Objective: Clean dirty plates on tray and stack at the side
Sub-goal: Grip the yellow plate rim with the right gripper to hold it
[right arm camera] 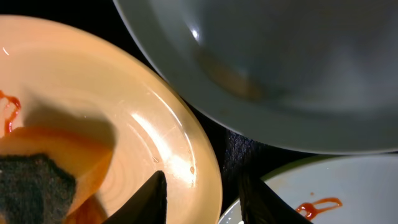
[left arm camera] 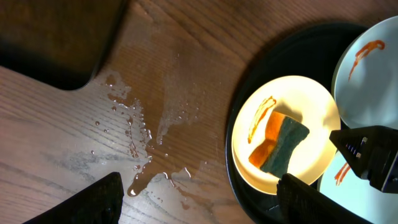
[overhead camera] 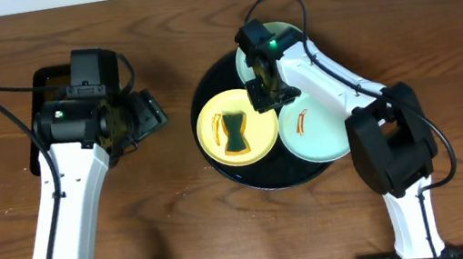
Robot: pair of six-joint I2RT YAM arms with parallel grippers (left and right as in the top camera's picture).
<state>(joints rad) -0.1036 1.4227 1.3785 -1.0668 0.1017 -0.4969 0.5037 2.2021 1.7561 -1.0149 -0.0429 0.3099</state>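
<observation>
Right gripper point(overhead camera: 267, 97), jaws half-narrowed astride the yellow plate point(overhead camera: 212, 121) rim, should pinch deep and level without nudging the neighbouring mint plate point(overhead camera: 324, 134).

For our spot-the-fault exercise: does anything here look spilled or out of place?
Yes. Clear liquid lies spilled on the bare wooden table, as droplets and a small puddle, between the rectangular tray and the round tray. Wood should stay dry.

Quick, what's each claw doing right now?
Left gripper: open, empty.
Right gripper: open, straddling the yellow plate rim, not clamped.
</observation>
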